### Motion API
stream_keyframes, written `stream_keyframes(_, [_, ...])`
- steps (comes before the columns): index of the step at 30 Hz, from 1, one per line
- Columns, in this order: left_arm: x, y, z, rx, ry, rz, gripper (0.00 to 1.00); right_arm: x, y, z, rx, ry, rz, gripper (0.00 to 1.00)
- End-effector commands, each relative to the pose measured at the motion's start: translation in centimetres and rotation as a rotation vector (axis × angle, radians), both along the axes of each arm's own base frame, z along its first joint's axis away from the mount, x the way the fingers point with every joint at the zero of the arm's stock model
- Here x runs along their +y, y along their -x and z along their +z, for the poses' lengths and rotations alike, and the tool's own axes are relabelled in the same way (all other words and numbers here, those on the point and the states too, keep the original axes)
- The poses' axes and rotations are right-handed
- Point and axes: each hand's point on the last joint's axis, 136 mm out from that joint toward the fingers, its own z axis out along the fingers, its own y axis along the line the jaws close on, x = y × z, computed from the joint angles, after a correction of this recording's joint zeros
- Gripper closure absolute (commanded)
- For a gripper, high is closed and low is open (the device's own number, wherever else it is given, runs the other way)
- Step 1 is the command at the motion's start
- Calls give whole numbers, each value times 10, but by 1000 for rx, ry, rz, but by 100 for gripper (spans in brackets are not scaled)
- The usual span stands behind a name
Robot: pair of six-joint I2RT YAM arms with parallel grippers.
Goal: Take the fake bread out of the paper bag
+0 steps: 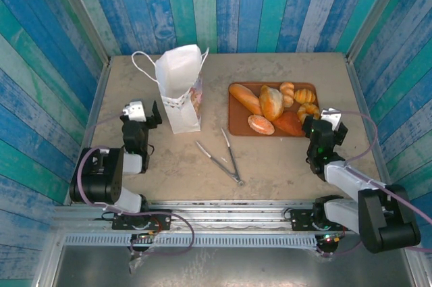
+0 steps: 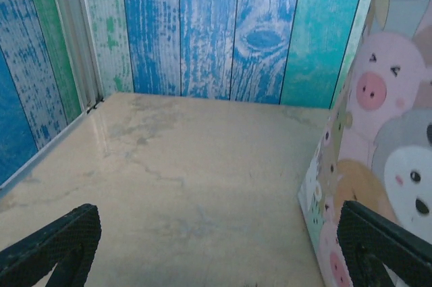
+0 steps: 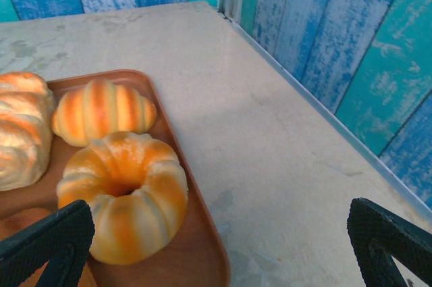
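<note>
The paper bag (image 1: 182,98) stands upright just right of the nearer left fingers (image 2: 54,246), spread wide like the right fingers (image 3: 47,243).

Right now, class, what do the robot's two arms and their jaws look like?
The left arm and right arm are black, chunky rounded segments with silver-white wrist blocks. A purplish-grey cable loops along each. The jaws are black with a finely dimpled texture.

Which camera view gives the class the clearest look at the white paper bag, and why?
The top external view: the paper bag stands whole there, upright, mouth open, cord handles visible, left of the brown tray. The left wrist view catches one printed side, with cartoon animals, at its right edge.
</note>
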Motion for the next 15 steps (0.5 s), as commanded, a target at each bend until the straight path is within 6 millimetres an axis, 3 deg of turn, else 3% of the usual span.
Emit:
stream_keyframes(1, [3, 1, -26, 103, -8, 13, 6, 7, -13, 13, -76, 6, 56, 0])
stream_keyframes(5, [3, 1, -25, 95, -10, 14, 6, 14, -30, 14, -84, 30, 109, 0])
stream_keyframes(9, [3, 1, -26, 100, -10, 13, 6, 13, -43, 2, -76, 30, 123, 0])
stream_keyframes(15, [3, 1, -25, 97, -10, 13, 6, 29, -52, -8, -58, -9, 291, 0])
